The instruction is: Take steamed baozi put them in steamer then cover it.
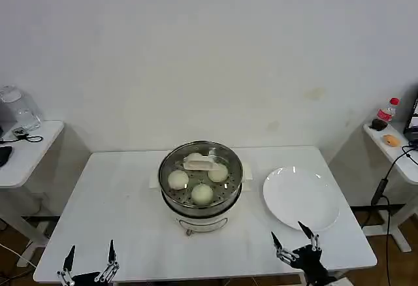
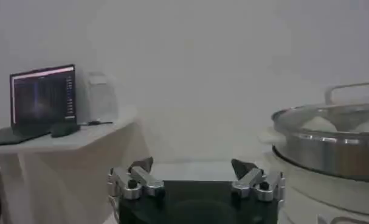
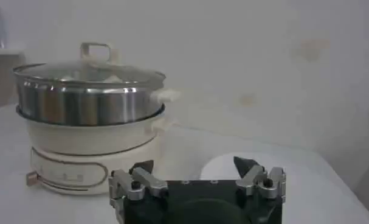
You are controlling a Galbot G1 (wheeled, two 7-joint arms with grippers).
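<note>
The steamer [image 1: 201, 202] stands at the table's middle on its white pot base [image 3: 93, 149]. The glass cover [image 1: 171, 162] sits on top of it, its cream handle [image 1: 200, 164] at the centre. Through the glass I see three baozi [image 1: 202, 194]; a fourth may lie under the handle. My left gripper [image 1: 89, 260] is open at the table's front left corner, nothing in it. Open too is my right gripper [image 1: 294, 239], at the front right, just before the white plate. In the wrist views the steamer [image 2: 330, 146] and cover [image 3: 87, 73] stand apart from both grippers [image 2: 192, 167] [image 3: 194, 164].
An empty white plate [image 1: 301, 197] lies right of the steamer. A side table [image 1: 23, 152] with a jar stands at the far left, another [image 1: 395, 149] with a bottle at the far right. A laptop [image 2: 41, 97] sits on a side table in the left wrist view.
</note>
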